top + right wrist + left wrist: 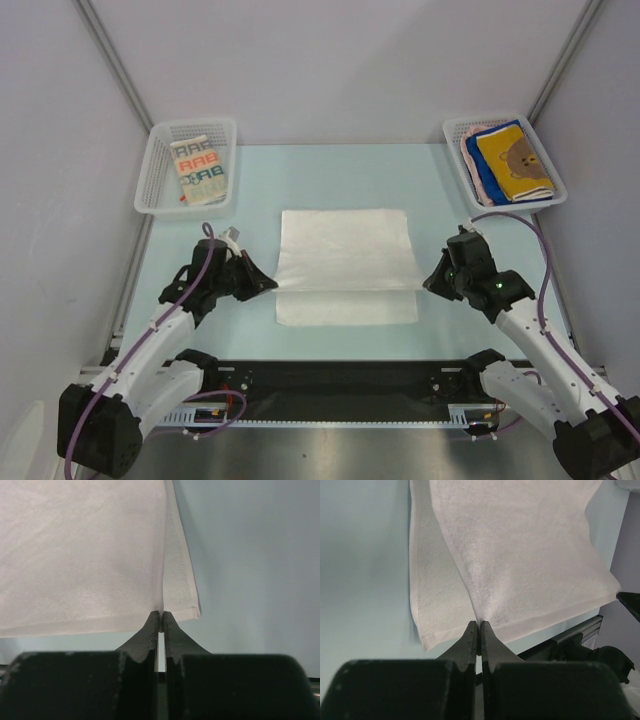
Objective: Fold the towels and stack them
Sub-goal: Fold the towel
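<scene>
Left claw (pixel 270 286) is pinched tight on the left edge of a plain white towel (pixel 345 262), its two dark fingers pressed together with only cloth between them. Seen from the left wrist, the left claw (pixel 479 625) grips one layer of the white towel (pixel 520 555), which spreads away from the fingertips, while another layer lies flat on the table beside and below it.

Right claw (pixel 430 284) mirrors this on the opposite edge, also closed narrow on the same cloth. In the right wrist view the right claw (pixel 161 614) holds the towel's upper layer at a corner, with the white towel (pixel 75 555) stretching off to the left and a second layer's edge showing just to the right of the fingertips.

From above, the white towel sits in the middle of the pale blue-green table (pixel 440 200), between the two arms. It is partly doubled over: a larger upper panel reaches toward the far side, and a strip of the lower layer shows nearer the arm bases.

At the far left corner stands a white mesh basket (pixel 150 165) holding a folded cream towel (pixel 200 170) with colourful lettering. At the far right corner a second mesh basket (pixel 452 130) holds a stack topped by a yellow-orange towel (pixel 515 160) printed with a brown bear, with a blue towel (pixel 480 172) showing beneath it. Both baskets are well apart from the claws.
</scene>
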`<state>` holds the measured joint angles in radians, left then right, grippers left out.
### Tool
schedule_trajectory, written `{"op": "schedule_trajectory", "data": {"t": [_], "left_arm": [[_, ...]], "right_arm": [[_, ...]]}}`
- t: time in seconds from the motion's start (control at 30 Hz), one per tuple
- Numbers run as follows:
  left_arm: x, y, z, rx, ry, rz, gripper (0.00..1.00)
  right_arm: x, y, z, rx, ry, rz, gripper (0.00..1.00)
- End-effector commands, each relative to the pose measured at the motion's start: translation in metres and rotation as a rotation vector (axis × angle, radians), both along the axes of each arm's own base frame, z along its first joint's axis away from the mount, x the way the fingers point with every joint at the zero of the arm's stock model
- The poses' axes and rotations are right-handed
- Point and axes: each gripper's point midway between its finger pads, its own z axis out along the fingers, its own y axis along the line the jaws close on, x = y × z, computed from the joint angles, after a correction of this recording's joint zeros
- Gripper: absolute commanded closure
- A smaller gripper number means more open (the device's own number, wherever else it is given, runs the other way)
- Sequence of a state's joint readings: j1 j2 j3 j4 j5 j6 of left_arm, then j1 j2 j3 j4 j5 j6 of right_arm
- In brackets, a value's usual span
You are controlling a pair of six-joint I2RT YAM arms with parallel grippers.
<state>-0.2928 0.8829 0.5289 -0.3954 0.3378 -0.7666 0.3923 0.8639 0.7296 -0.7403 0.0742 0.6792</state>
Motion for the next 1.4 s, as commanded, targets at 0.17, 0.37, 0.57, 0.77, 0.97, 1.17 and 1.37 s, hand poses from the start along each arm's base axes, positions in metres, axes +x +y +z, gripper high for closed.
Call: {"op": "schedule_trajectory", "data": {"t": [0.17, 0.37, 0.57, 0.77, 0.97, 1.17, 1.37], "left_arm": [[-0.013, 0.003, -0.025, 0.014, 0.043, -0.008, 1.00], [-0.017, 0.003, -0.052, 0.018, 0.096, -0.003, 1.00], [-0.022, 0.003, -0.072, 0.023, 0.135, -0.002, 1.00], [-0.025, 0.004, -0.082, 0.029, 0.160, -0.006, 1.00], [-0.031, 0.002, -0.093, 0.022, 0.194, -0.008, 0.98], [-0.033, 0.003, -0.097, 0.025, 0.209, -0.002, 0.95], [-0.034, 0.004, -0.096, 0.023, 0.215, 0.011, 0.96]], "right_arm": [[-0.010, -0.002, -0.011, 0.006, 0.019, -0.007, 1.00], [-0.014, 0.004, -0.040, 0.009, 0.068, -0.009, 1.00], [-0.022, 0.001, -0.078, -0.006, 0.139, -0.032, 1.00], [-0.028, -0.005, -0.099, -0.031, 0.173, -0.055, 1.00], [-0.028, -0.007, -0.104, -0.039, 0.179, -0.067, 1.00], [-0.029, -0.008, -0.108, -0.041, 0.187, -0.078, 1.00], [-0.029, -0.010, -0.106, -0.042, 0.179, -0.099, 1.00]]}}
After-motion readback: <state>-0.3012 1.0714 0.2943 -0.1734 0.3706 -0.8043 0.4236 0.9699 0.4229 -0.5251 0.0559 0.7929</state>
